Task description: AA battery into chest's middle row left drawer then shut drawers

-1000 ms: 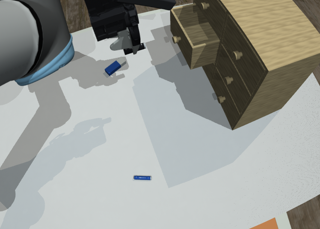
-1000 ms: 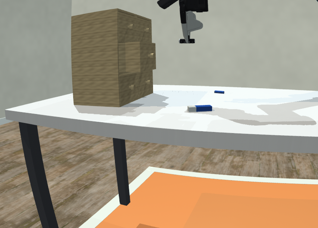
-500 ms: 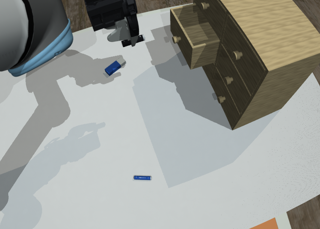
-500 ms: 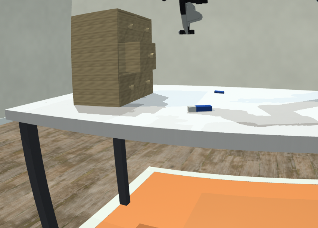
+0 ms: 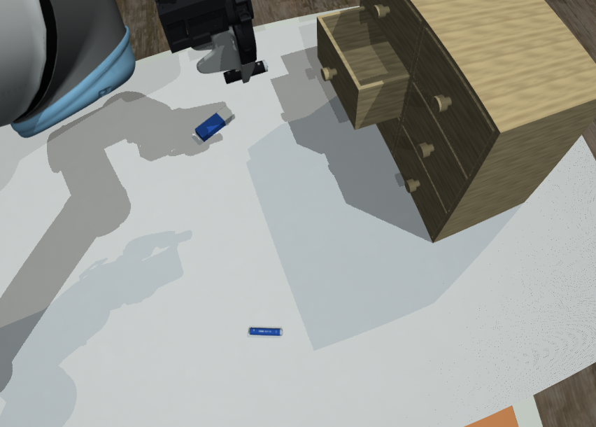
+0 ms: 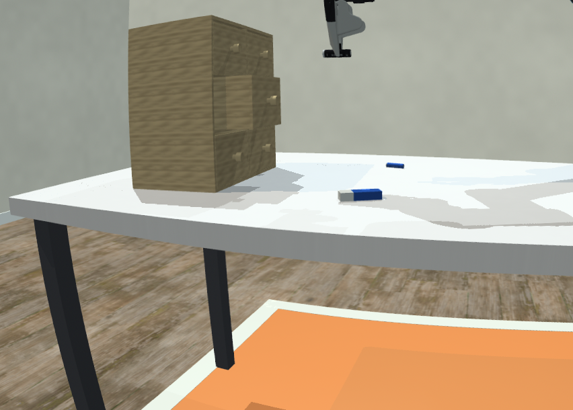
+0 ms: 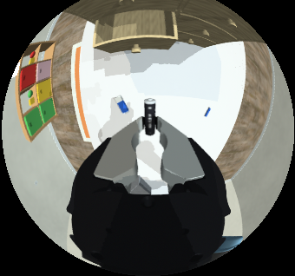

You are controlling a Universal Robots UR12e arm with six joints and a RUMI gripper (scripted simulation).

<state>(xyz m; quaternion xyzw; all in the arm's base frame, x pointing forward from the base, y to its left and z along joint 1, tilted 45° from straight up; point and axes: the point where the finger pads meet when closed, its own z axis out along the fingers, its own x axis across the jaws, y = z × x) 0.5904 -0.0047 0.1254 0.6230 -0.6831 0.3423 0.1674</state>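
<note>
- An eraser [image 5: 213, 125], blue with a grey end, lay on the worktop [image 5: 173, 273].
- The pincer [image 5: 244, 72] hung high above it, nearly closed, gripping a black battery [image 5: 245, 71] with a silver tip; its long axis was level, crosswise to the fingers.
- A blue cell [image 5: 265, 331] lay well apart.
- The chest [image 5: 477, 99] had its middle-left drawer [image 5: 365, 73] pulled out.
</note>
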